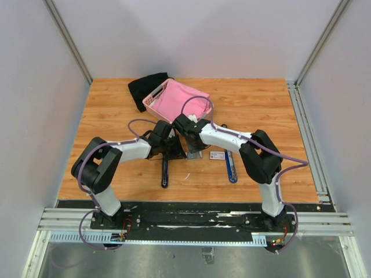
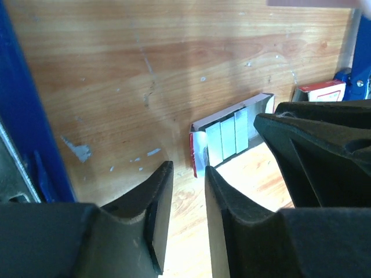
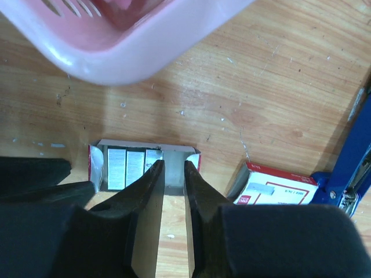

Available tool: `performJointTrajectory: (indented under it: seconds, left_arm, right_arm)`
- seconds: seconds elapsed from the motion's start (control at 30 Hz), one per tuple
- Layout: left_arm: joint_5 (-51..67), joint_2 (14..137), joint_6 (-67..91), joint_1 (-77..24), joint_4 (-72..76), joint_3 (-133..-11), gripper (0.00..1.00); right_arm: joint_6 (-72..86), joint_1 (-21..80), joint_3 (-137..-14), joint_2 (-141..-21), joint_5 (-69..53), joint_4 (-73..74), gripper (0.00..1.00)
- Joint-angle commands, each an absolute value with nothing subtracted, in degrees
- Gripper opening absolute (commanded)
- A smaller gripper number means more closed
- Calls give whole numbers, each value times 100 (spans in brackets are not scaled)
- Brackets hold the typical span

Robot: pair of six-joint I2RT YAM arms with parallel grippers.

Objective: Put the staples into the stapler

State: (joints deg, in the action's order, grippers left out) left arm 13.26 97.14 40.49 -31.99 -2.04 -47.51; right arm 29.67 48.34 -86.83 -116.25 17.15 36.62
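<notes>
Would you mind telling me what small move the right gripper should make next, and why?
Probably shift the right gripper sideways over the staples and lower to pinch a strip: its jaws stand slightly apart and empty, over the bare end of the open carton, beside the strips.

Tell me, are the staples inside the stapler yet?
Not yet. Done: the small white-and-red cardboard tray lies open, silvery-grey staple blocks showing inside. In hand: the right gripper has its tips at the tray, though a grip isn't clear; the left gripper hovers nearby, empty. Left: moving a block into the long blue stapler.
</notes>
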Motion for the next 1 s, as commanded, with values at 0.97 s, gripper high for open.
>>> performJointTrajectory:
  seconds: [0.97]
  left_arm:
    - [1083,10420,3968,-3353,-345,-5239,9]
  right_arm:
    - [3524,4581,-8504,-11648,894,3724,22]
